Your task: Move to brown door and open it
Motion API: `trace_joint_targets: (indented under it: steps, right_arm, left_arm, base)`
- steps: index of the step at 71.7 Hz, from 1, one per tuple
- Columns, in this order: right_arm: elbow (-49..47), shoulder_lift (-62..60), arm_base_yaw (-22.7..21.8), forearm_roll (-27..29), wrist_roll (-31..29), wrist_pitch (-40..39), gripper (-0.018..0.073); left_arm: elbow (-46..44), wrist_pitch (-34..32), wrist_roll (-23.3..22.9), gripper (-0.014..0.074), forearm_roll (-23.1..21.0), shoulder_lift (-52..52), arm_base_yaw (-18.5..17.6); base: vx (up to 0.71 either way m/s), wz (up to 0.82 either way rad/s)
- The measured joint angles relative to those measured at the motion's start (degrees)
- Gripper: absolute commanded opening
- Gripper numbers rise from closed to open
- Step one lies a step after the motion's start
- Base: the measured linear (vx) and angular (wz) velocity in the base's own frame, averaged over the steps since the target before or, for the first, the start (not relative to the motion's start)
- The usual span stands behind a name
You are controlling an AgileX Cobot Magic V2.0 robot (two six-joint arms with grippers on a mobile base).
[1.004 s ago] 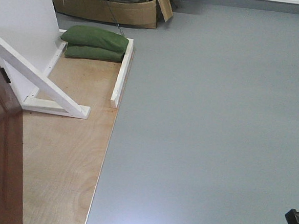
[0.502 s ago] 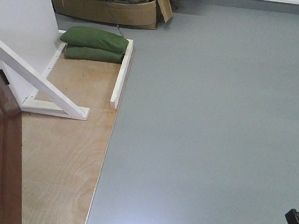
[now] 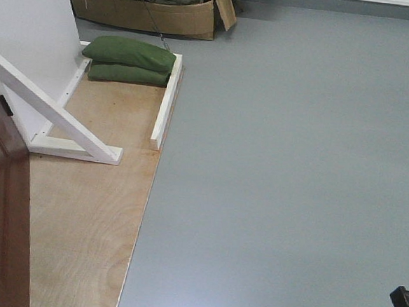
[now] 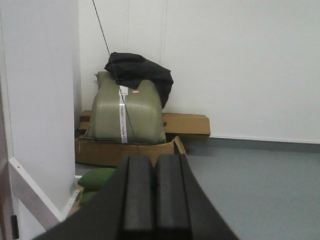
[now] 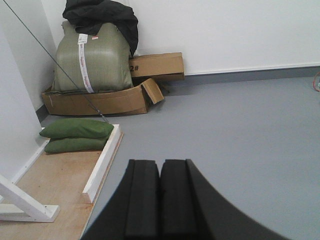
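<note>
The brown door fills the lower left corner of the front view, showing a glossy reddish-brown face and a dark fitting on its edge; its handle is out of view. A thin brown strip of the door shows at the left edge of the left wrist view. My left gripper is shut, pads pressed together with nothing between them, pointing at the far wall. My right gripper is also shut and empty, held over the grey floor. Neither touches the door.
A white wall panel with a diagonal white brace stands on a plywood base beside the door. Green sandbags, a white rail and a cardboard box lie beyond. Grey floor spreads right.
The scene has barely moved in the front view, and the door's edge sits almost where it was. Both grippers look the same.
</note>
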Motion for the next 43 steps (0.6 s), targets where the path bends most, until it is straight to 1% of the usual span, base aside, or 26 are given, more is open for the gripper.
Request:
trace_joint_targets:
  steps: [7,12,18,23,24,26,30,34,35,40,43]
  right_arm:
    - [0.0,0.0,0.0,0.0,0.0,0.0,0.0000]
    - [0.0,0.0,0.0,0.0,0.0,0.0,0.0000]
    - [0.0,0.0,0.0,0.0,0.0,0.0,0.0000]
    - [0.0,0.0,0.0,0.0,0.0,0.0,0.0000]
    - [0.0,0.0,0.0,0.0,0.0,0.0,0.0000]
    - [0.0,0.0,0.0,0.0,0.0,0.0,0.0000]
    - [0.0,0.0,0.0,0.0,0.0,0.0,0.0000]
    - [0.0,0.0,0.0,0.0,0.0,0.0,0.0000]
    - [0.0,0.0,0.0,0.0,0.0,0.0,0.0000]
    - [0.0,0.0,0.0,0.0,0.0,0.0,0.0000]
    - [0.0,0.0,0.0,0.0,0.0,0.0,0.0000]
  left_arm:
    - [0.0,-0.6,0.0,0.0011,0.0,0.4,0.0]
    - [-1.8,-0.7,0.0,0.0011,0.0,3.2,0.0]
    - [-7.2,-0.8,0.0,0.0011,0.0,8.3,0.0]
    - [-14.1,-1.4,0.0,0.0011,0.0,12.5,0.0]
    - [-26.6,-5.5,2.0,0.0011,0.0,18.8,0.0]
    - [-29.2,-7.9,3.6,0.0011,0.0,19.6,0.0]
    - [-32.5,-13.3,7.1,0.0011,0.0,20.2,0.2]
    - [-35.1,-21.4,12.0,0.0011,0.0,20.4,1.5]
    - [-35.4,-22.5,12.5,0.0011,0.0,20.4,1.7]
    - [-36.6,-35.6,19.4,0.0011,-0.2,20.5,4.0]
    - [-36.8,-43.0,23.1,0.0011,-1.2,20.5,5.4]
  base:
    - [0.00,0.00]
    - [0.00,0.00]
    - [0.00,0.00]
    - [0.00,0.00]
    - [0.00,0.00]
    - [0.00,0.00]
    - [0.00,0.00]
    - [0.00,0.00]
    - [0.00,0.00]
    - [0.00,0.00]
    - [0.00,0.00]
